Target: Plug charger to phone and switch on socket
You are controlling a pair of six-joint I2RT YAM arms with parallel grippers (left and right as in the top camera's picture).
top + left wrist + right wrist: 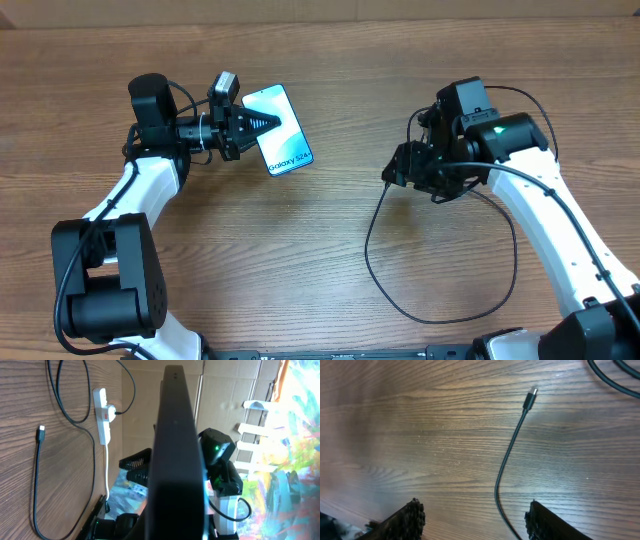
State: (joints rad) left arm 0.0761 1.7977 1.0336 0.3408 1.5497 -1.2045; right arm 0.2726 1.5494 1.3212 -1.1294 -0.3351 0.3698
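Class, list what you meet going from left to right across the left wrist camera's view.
charger tip → socket → phone, seen edge-on → right arm with its green light

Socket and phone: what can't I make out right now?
socket switch state: too small in left wrist; not seen overhead.
phone port: too small overhead; left wrist shows only a blurred dark edge.
right gripper fingers: cut off by right wrist's bottom edge.
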